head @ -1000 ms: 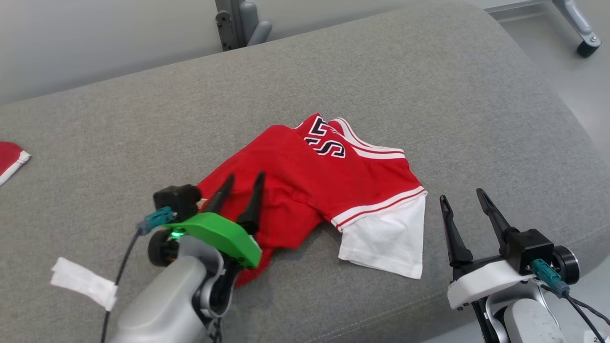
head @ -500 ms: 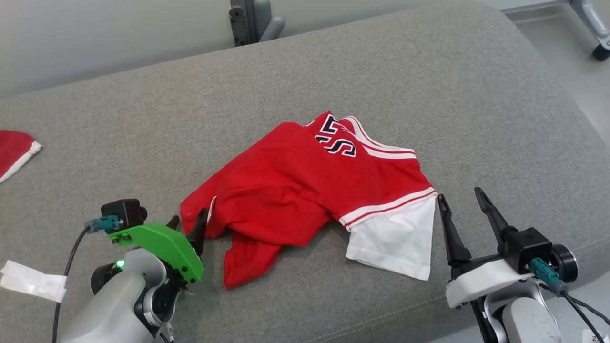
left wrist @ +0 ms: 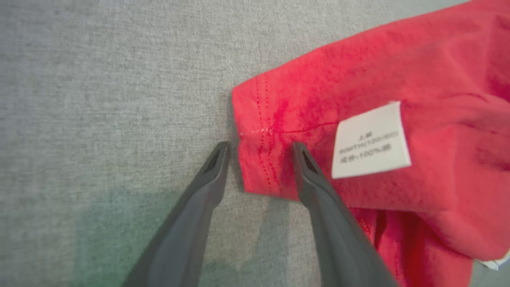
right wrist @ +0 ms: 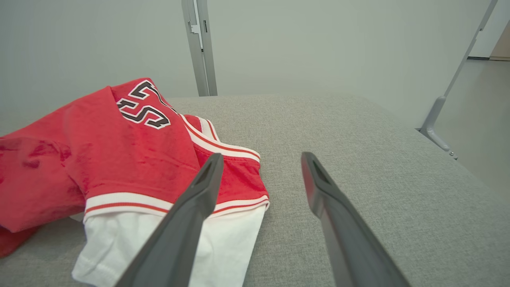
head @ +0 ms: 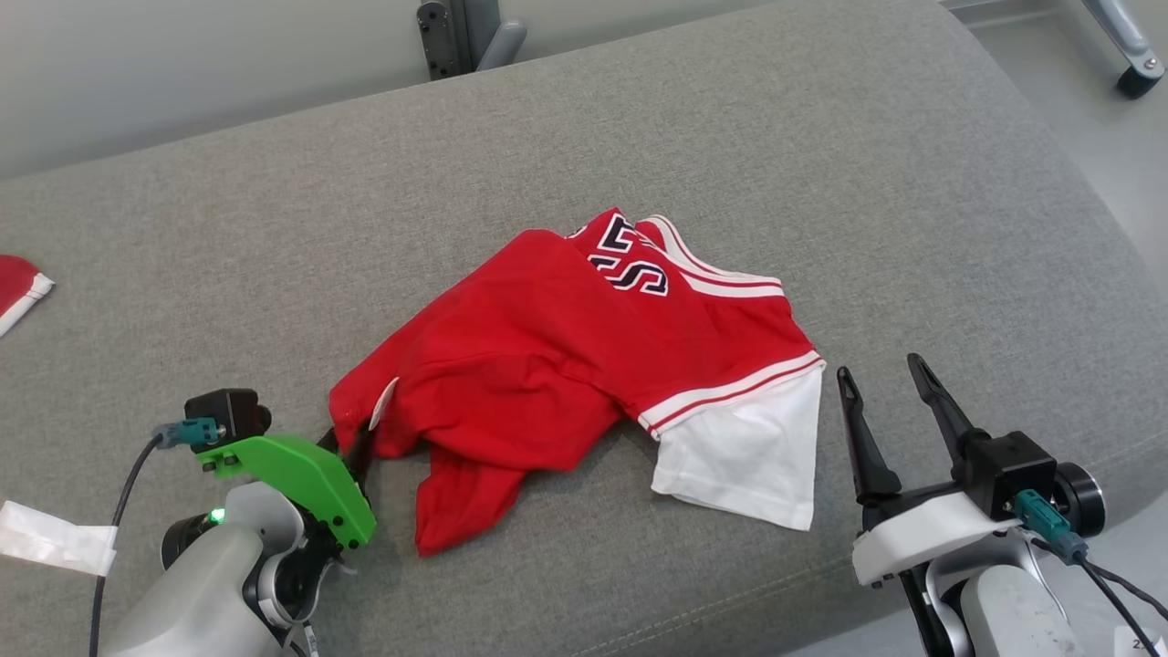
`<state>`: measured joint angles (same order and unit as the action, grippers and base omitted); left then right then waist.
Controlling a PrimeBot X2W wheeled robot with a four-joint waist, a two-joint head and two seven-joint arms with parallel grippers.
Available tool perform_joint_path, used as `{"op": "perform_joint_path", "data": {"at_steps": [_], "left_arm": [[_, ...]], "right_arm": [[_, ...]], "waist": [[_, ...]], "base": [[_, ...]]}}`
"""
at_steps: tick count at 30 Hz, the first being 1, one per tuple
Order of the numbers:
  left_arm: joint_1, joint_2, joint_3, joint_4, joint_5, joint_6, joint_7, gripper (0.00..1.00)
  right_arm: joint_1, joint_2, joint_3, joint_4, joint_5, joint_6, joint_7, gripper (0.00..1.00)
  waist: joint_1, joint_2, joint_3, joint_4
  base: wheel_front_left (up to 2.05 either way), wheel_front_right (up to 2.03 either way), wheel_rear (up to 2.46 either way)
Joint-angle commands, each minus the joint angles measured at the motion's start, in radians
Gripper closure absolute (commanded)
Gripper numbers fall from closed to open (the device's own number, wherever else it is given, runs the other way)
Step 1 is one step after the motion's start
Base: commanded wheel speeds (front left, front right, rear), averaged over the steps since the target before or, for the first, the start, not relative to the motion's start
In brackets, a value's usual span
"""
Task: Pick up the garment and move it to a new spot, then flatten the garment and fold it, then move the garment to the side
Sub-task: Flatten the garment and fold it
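garment [head: 566, 365]: one, red with white trim
white sleeve [head: 739, 465]: one showing
care label [left wrist: 370, 139]: one
grippers: two, left gripper [left wrist: 259, 148] and right gripper [head: 880, 368]
dark fingers [head: 862, 438]: four, two per gripper
teal plugs [head: 187, 432]: two, one at each wrist
red cloth scrap [head: 18, 287]: one, at the far left
white strip [head: 55, 538]: one
grey cushion [head: 821, 182]: one
metal post [head: 456, 36]: one
wheeled leg [head: 1127, 55]: one

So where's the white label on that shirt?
In the left wrist view the label sits on a red corner of the shirt, just right of the left tool.
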<state>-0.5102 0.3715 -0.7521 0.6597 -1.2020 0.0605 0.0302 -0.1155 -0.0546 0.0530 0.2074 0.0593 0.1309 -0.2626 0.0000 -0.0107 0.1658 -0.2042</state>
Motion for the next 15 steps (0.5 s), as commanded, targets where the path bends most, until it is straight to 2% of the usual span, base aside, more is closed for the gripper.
{"op": "perform_joint_path", "data": {"at_steps": [1, 7, 15], "left_arm": [[-0.003, 0.005, -0.002, 0.009, -0.004, -0.01, -0.003, 1.0], [-0.062, 0.021, 0.045, -0.008, -0.022, -0.051, -0.039, 1.0], [-0.219, 0.056, 0.13, -0.058, -0.009, -0.047, -0.114, 1.0]], "right_arm": [[-0.008, -0.002, 0.0, 0.0, -0.001, 0.0, -0.003, 0.0], [0.003, -0.007, 0.005, 0.007, -0.001, 0.0, -0.003, 0.0], [0.011, -0.018, 0.014, 0.015, 0.019, 0.0, -0.003, 0.0]], "waist": [[0.0, 0.0107, 0.0, -0.003], [0.0, 0.0107, 0.0, -0.005], [0.0, 0.0107, -0.026, 0.003]], "base": [[0.0, 0.0, 0.0], [0.0, 0.0, 0.0], [0.0, 0.0, 0.0]]}}
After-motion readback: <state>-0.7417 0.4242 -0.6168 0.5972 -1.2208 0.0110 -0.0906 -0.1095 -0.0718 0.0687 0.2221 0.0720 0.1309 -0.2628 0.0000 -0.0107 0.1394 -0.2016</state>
